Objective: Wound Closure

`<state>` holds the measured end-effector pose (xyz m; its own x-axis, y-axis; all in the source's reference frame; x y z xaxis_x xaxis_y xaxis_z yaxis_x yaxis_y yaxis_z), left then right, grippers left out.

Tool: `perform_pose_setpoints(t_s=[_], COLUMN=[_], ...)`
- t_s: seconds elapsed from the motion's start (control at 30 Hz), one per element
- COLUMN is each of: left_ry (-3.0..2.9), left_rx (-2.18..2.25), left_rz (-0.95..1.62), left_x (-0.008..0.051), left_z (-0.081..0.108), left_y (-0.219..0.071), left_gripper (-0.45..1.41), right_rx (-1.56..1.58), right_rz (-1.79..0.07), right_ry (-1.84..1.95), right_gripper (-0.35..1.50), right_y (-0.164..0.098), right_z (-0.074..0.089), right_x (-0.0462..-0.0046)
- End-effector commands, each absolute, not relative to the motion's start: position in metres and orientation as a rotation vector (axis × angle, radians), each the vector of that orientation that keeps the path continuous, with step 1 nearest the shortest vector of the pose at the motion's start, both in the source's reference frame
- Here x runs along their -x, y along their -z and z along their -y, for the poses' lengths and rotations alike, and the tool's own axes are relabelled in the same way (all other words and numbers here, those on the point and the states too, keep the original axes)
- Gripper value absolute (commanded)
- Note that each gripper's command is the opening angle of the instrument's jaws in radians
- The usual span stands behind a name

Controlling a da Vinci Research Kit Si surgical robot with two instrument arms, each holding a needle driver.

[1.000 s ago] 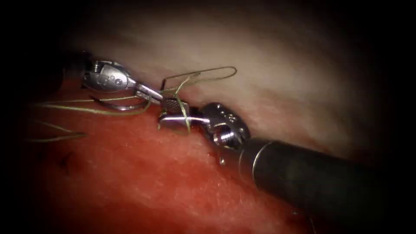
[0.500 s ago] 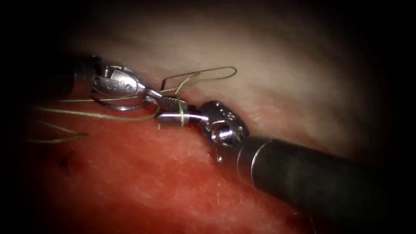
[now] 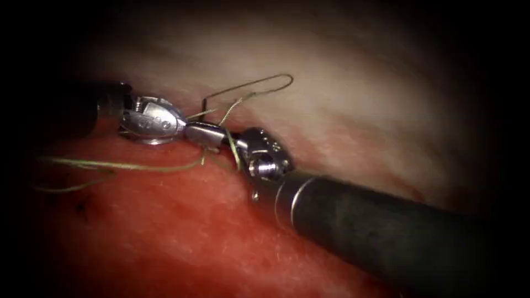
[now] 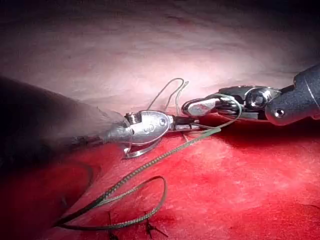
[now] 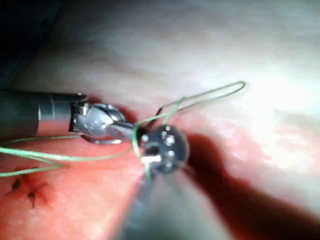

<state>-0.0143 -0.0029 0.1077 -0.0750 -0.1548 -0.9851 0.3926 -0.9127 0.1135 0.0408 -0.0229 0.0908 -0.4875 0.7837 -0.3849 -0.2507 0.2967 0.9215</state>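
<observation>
Beside the cut, the left tool (image 3: 207, 134) grips the thread (image 3: 138, 165) — needle (image 4: 131, 151) loose beneath. Thread wraps the right tool (image 3: 234, 142), jaws unclear — tension should stay even.

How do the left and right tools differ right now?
The thread wraps around the right tool, not the left tool. The needle curves just beneath the left tool's wrist, away from the right tool. Both tips meet at the cut. What either grips is unclear.
</observation>
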Motion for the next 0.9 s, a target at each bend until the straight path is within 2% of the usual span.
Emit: perform_pose_setpoints(t_s=[0.03,0.17,0.2,0.23,0.27,0.43,0.9], left_ry=[2.042,2.040,2.040,2.041,2.041,2.044,2.040], left_rx=[-1.838,-1.839,-1.840,-1.841,-1.842,-1.847,-1.859], left_rz=[-0.257,-0.260,-0.260,-0.261,-0.261,-0.264,-0.262], left_x=[0.0147,0.0145,0.0146,0.0146,0.0147,0.0153,0.0159], left_z=[0.0030,0.0033,0.0032,0.0032,0.0032,0.0034,0.0032], left_y=[-0.1082,-0.1078,-0.1077,-0.1076,-0.1075,-0.1066,-0.1047], left_gripper=[-0.45,-0.45,-0.45,-0.45,-0.45,-0.45,-0.45], right_rx=[-0.477,-0.417,-0.406,-0.395,-0.386,-0.321,-0.205], right_rz=[-1.611,-1.592,-1.588,-1.584,-1.581,-1.561,-1.362], right_ry=[-1.382,-1.420,-1.427,-1.434,-1.439,-1.477,-1.590], right_gripper=[-0.35,-0.35,-0.15,0.14,0.31,0.69,0.68], right_y=[-0.0914,-0.0916,-0.0917,-0.0917,-0.0917,-0.0921,-0.0955], right_z=[0.0225,0.0223,0.0222,0.0222,0.0222,0.0217,0.0210], right_x=[-0.0411,-0.0402,-0.0402,-0.0402,-0.0402,-0.0401,-0.0385])
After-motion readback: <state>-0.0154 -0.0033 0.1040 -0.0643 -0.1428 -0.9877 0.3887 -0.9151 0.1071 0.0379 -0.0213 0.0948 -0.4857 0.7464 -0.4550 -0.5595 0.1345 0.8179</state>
